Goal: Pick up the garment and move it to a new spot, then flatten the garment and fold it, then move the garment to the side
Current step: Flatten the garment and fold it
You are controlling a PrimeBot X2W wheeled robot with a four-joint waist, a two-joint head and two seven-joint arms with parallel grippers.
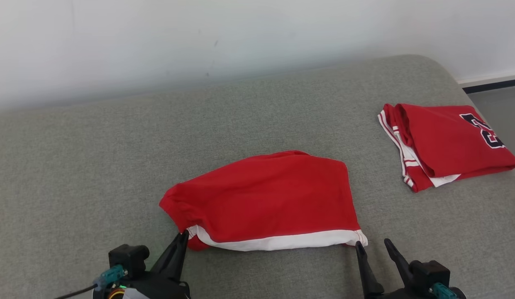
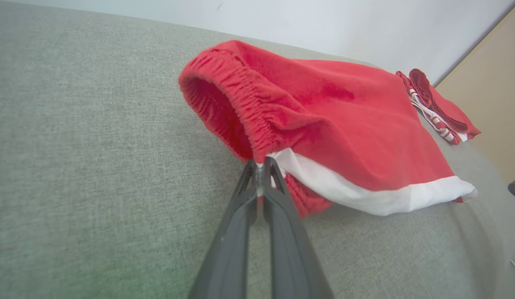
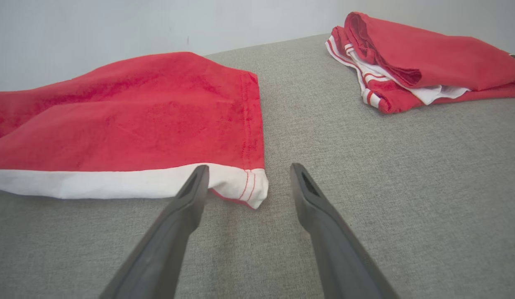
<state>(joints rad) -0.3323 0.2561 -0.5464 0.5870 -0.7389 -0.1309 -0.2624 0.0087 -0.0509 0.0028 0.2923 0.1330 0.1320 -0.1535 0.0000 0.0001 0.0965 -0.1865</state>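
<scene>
Shorts (image 1: 265, 195), red with a white band, lie flat-ish just ahead of both grippers, the white edge running from one to the other. Left gripper (image 1: 183, 236) is pinched tight on the corner where the elastic waistband meets the band; my guess is it's anchoring that end for a pull or fold. Right gripper (image 1: 372, 243) is spread wide and empty, with the other white corner at its inner fingertip, probably lining up its own pinch. Folded red jersey (image 1: 444, 145) sits well beyond the right gripper. Grey woven cushion (image 1: 95, 166), white wall (image 1: 199, 37) behind.
</scene>
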